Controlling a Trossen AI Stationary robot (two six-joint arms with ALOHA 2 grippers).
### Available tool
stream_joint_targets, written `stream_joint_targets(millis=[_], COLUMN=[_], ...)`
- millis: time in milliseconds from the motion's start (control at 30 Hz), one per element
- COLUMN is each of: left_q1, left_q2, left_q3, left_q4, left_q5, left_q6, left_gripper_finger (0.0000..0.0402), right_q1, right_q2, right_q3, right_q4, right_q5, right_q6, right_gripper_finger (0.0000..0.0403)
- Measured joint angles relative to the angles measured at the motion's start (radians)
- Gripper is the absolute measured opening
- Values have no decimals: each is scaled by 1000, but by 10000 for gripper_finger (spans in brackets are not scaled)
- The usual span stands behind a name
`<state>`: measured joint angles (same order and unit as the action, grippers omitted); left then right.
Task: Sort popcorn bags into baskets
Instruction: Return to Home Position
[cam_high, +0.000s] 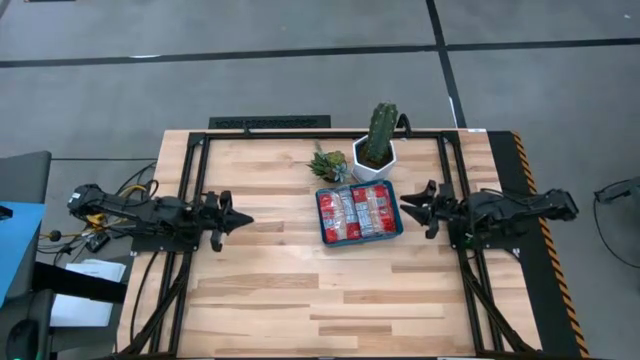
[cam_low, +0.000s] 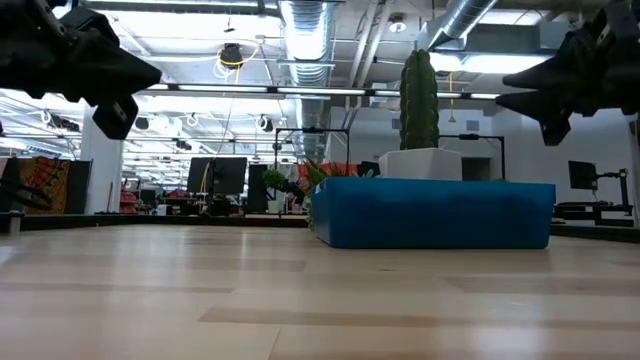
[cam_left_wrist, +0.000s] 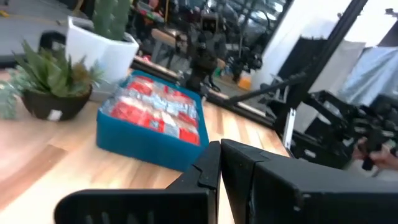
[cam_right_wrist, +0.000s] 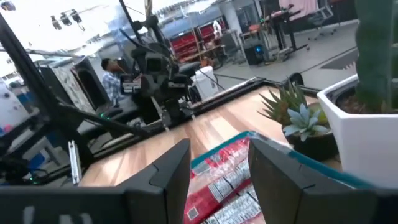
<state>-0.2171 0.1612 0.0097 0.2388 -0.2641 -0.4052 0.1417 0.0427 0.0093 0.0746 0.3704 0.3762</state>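
Note:
The teal-blue tray (cam_high: 360, 241) sits flat on the table, right of centre, with several red popcorn packets (cam_high: 357, 213) lying side by side in it. The left wrist view shows the packets (cam_left_wrist: 158, 109) and the tray wall (cam_left_wrist: 143, 146). The right wrist view shows the packets (cam_right_wrist: 221, 180) just beyond the fingers. My left gripper (cam_high: 248, 219) hovers shut over the table's left part, well clear of the tray. My right gripper (cam_high: 404, 208) hovers open just right of the tray, above its rim. In the low view both my left gripper (cam_low: 158, 73) and my right gripper (cam_low: 503, 87) hang high above the table.
A white hexagonal pot with a tall cactus (cam_high: 378, 148) stands right behind the tray, with a small succulent in a dark pot (cam_high: 330, 165) to its left. A black frame rail runs around the table's back and sides. Bare wood lies in the near half.

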Motion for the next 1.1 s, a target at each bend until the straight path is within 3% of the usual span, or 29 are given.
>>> stream_joint_targets(millis=[133,367,733,967,1100], left_q1=[0,-1,-1,17,33], left_q2=[0,0,11,-163,-155], left_q3=[0,-1,8,10,10], left_q4=[6,-47,-204,-212,-127], left_q5=[-20,-9,-2,35,28], left_q6=[-12,-188,-168,-168,-167], left_gripper_finger=[0,0,0,0,0], right_q1=[0,0,0,0,0], right_q2=[19,23,23,23,23], right_q3=[0,-1,-2,-2,-2], right_q4=[-3,-7,-9,-10,-10], right_q5=[-4,-4,-4,-5,-4], right_q6=[-1,-1,-1,-1,-1], right_gripper_finger=[181,173,179,182,179])
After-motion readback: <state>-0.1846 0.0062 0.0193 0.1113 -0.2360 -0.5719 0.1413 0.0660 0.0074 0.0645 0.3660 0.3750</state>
